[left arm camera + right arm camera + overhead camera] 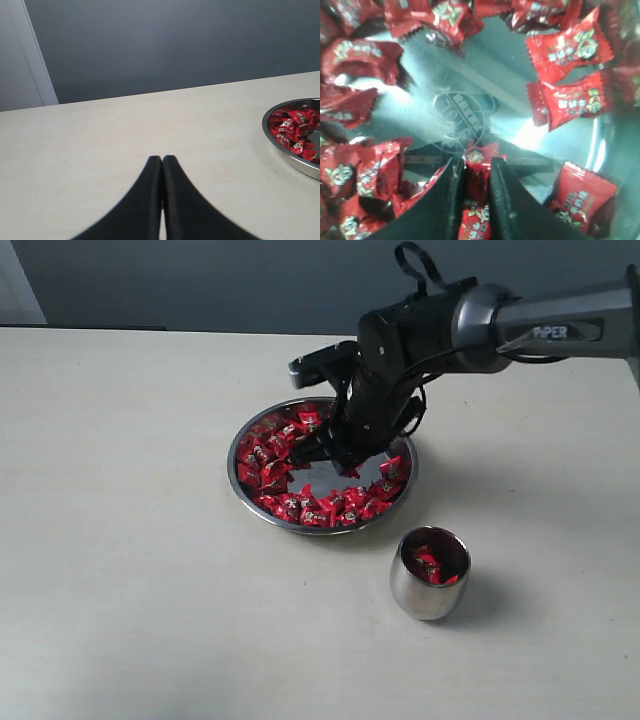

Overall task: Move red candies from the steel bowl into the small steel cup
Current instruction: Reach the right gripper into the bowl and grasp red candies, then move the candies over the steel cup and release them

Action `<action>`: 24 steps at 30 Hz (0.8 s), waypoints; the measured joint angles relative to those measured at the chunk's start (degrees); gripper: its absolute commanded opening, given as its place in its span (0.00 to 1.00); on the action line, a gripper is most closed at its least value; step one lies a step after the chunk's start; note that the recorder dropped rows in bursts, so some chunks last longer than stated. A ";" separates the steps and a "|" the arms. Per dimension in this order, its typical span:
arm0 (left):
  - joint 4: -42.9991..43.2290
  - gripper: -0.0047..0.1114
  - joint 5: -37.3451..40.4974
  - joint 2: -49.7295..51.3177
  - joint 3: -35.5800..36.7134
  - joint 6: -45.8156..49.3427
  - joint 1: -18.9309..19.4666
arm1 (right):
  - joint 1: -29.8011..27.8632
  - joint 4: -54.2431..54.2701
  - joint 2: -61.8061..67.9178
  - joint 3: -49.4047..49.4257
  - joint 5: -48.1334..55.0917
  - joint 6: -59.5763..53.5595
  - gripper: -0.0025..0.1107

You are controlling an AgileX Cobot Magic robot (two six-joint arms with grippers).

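The red candies [285,495] lie in the steel bowl [318,532], heaped along its low rim from about 12 o'clock round through 9 to 4 o'clock in the exterior view, with the flat middle of the dish showing bare. Over that bare patch the right tool [476,167] points down, its fingers [449,200] drawn in to a narrow gap and pinching a single red candy [477,176]. Loose sweets lie close on both sides of the fingers. More candies [430,565] sit inside the small steel cup [428,592], which stands upright at about 5 o'clock from the bowl, near its rim but not touching, a strip of pale surface [130,570] between them. That surface runs wide from the bowl's 9 o'clock side to the picture's edge, and its far edge at 12 o'clock meets a dark wall. The left tool [162,161] is held high over the surface with its fingers pressed together and nothing between them, well apart from the bowl's rim.
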 measured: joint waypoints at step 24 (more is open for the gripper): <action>0.00 0.04 0.00 0.00 0.00 0.00 0.00 | 0.00 4.94 -49.28 45.40 -7.54 1.33 0.02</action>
